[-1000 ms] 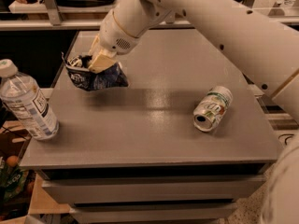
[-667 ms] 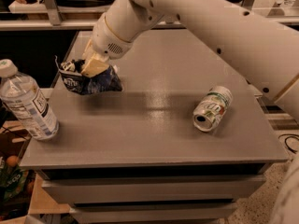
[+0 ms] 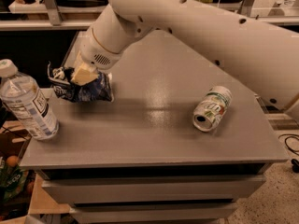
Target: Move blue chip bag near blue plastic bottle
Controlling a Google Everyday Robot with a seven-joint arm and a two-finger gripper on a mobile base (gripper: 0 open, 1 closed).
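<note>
Gripper [image 3: 83,74] clamped on blue chip bag [image 3: 86,88], just right of blue plastic bottle [image 3: 28,107], not touching. Lower gently w/ slow release, don't swing left & knock bottle over

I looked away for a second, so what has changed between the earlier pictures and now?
The gripper, closed on the blue chip bag, has carried it left and toward the camera, closer to the blue plastic bottle; a gap remains between them. Nothing was let go. The bottle stands where it was at the left edge of the table, and the soda can lies unmoved on its side.
</note>
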